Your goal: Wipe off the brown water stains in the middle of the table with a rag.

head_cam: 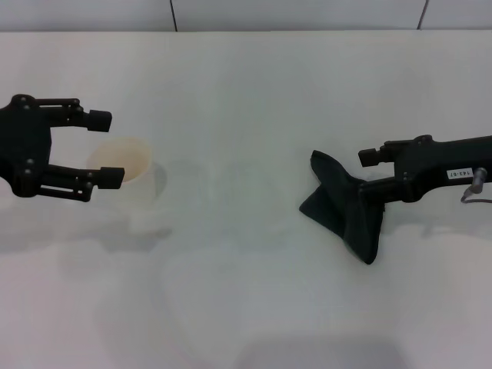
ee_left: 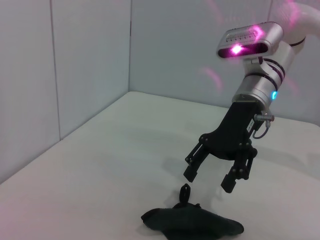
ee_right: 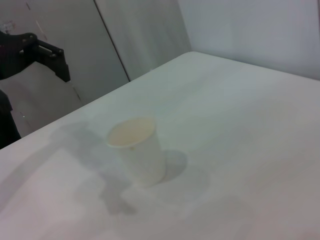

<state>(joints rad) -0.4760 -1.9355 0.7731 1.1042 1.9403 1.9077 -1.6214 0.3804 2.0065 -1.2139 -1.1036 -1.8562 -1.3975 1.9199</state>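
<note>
Rag [head_cam: 347, 208] lies crumpled on the white table [head_cam: 246, 100] on my right side, directly beneath my right gripper [ee_left: 212, 177]. From the head camera its dark folds spread just past and below the fingertips; the left wrist camera shows my right fingers [ee_left: 190, 172] parted and hanging just above the cloth, not closed on it. My left gripper [head_cam: 105, 148] sits well apart on the far left, fingers spread wide, with a pale cream cup [head_cam: 123, 161] standing upright on the table well below its tips. I cannot make out any brown stain between the two.
</note>
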